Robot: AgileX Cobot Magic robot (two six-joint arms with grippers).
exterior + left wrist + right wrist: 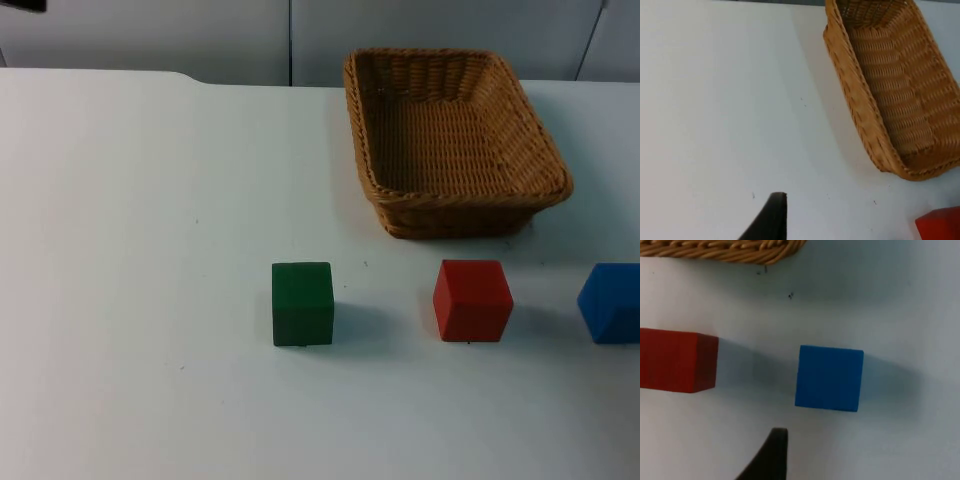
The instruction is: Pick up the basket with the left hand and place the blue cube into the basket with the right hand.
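**Basket and blue cube both waiting on the desk**

Going left to right across the desk [120,250]: a green cube [302,303] is sitting alone, then a red cube [472,300], then the blue cube [610,302] at the far right. The basket [455,140] is resting behind the red cube, untouched. Being woven, it is probably light and slightly springy; its rim looks the best hold. The cube looks rigid, best pinched across flat opposite faces. I cannot tell how either gripper's jaws are standing.
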